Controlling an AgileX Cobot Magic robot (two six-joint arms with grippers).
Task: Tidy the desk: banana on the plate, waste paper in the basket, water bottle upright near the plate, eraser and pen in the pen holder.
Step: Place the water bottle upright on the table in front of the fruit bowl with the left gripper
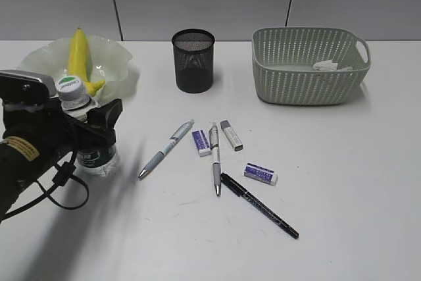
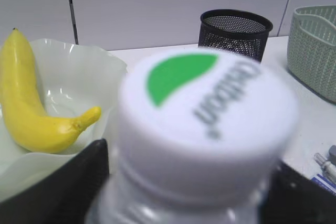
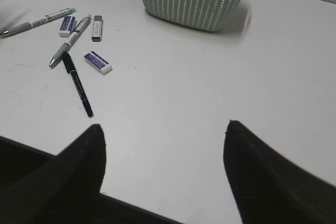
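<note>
The water bottle [image 1: 97, 157] stands upright on the desk [image 1: 342, 182] just in front of the plate [image 1: 120, 64]. Its white cap [image 2: 207, 108] fills the left wrist view. My left gripper [image 1: 89, 118] is open around the water bottle, one finger on each side below the cap [image 2: 189, 182]. The banana [image 1: 79, 57] lies in the plate. The waste paper [image 1: 329, 66] lies in the basket [image 1: 306, 80]. Pens [image 1: 166, 147] and erasers [image 1: 261, 174] lie on the desk in front of the pen holder [image 1: 193, 60]. My right gripper [image 3: 163, 129] is open and empty above bare desk.
A second silver pen [image 1: 214, 156], a black pen [image 1: 260, 205], a blue-sleeved eraser [image 1: 200, 143] and a grey one [image 1: 231, 135] lie mid-desk. They also show in the right wrist view, top left [image 3: 79, 85]. The basket stands at the back right.
</note>
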